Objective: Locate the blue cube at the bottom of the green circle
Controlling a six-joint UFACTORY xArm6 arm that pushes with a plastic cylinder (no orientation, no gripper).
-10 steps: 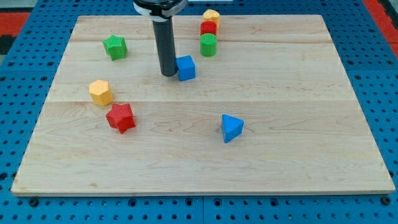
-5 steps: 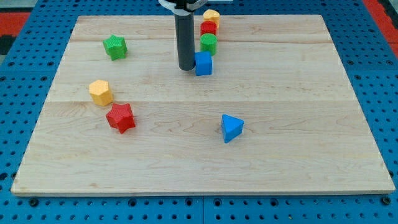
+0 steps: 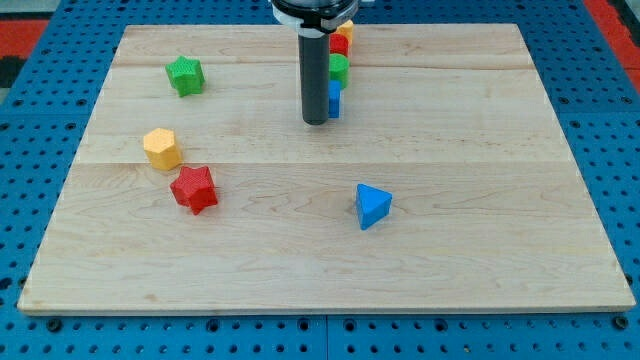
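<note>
Blue cube [image 3: 334, 99] shoved rightward, now half-hidden behind my tip [image 3: 315, 122], under green circle [image 3: 338, 68], no jaws

Single camera, raised in front of my worktop [image 3: 470, 260], angled down toward its far edge, whole board in frame, medium distance, no second view.

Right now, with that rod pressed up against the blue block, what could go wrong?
My tip sits on the view's left of the blue cube, which is already just below the green circle. Pushing further could slide the cube out to the right, or nudge the green circle into the red block and yellow block stacked behind it.
</note>
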